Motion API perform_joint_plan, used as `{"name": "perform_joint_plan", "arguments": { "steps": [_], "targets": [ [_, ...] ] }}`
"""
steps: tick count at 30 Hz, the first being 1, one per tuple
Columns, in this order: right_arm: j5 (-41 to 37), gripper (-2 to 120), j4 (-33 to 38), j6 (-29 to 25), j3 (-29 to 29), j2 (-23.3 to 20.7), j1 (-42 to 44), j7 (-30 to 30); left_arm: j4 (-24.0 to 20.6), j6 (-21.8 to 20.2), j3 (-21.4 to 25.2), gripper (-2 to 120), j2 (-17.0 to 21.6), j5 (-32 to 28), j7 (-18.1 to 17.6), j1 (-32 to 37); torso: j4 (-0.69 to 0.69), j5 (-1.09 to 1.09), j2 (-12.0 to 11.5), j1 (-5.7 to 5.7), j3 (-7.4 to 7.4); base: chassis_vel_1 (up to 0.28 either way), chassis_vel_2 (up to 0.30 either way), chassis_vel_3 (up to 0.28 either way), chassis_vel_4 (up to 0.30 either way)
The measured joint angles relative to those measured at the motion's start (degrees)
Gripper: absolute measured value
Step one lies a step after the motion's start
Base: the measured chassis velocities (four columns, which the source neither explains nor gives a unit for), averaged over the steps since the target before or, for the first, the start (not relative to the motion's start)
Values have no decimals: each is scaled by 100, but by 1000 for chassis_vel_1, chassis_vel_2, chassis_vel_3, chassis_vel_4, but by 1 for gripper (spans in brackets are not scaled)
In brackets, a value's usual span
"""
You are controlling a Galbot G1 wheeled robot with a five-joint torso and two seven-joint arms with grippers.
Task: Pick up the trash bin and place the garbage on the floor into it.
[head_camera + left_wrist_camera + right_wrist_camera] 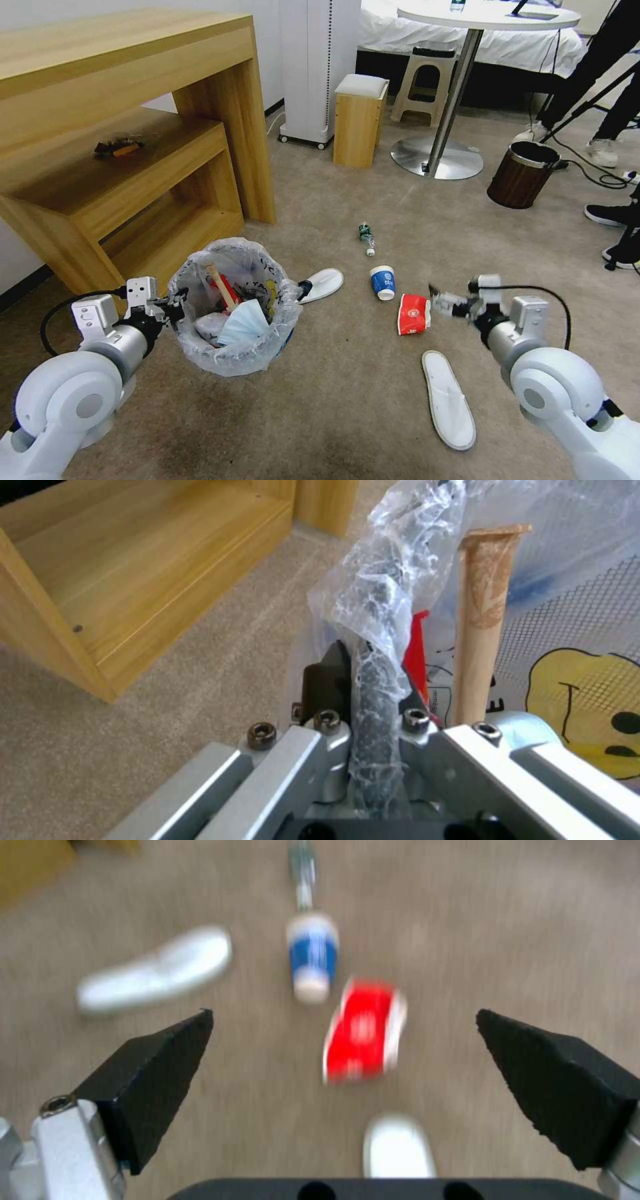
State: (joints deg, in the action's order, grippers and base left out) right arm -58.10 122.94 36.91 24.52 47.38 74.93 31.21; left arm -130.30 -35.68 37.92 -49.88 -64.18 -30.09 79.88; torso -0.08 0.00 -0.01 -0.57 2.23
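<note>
Left gripper [175, 305] was clamped on the trash bin [233, 313] rim; right gripper [347, 1060], jaws apart, hovered beside the red wrapper [413, 313].

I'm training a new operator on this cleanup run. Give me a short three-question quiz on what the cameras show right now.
1. True or false: the left gripper is shut on the rim of the trash bin.
2. Which item lies closest to the right gripper? A) small bottle B) red wrapper C) brown bin
3. Fill in: the blue cup lies on the ______.

Key
1. True: its fingers clamp the bag-covered rim.
2. B: the wrapper lies just beside the open fingers.
3. Floor: beige carpet, between one white slipper and the wrapper; the other slipper lies nearer the robot.
</note>
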Motion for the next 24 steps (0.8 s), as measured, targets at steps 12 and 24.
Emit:
{"name": "perform_joint_plan", "arguments": {
  "steps": [12,24],
  "targets": [
    [-600,100,-671,521,-356,226,285,469,-2,12,20,0,23,3,18,8,-1,0,0,0,0,0,0,0,0],
    [-1424,100,-1312,570,-417,325,88,751,10,14,4,0,38,12,16,10,0,0,1,0,0,0,0,0,0]
  ]
}}
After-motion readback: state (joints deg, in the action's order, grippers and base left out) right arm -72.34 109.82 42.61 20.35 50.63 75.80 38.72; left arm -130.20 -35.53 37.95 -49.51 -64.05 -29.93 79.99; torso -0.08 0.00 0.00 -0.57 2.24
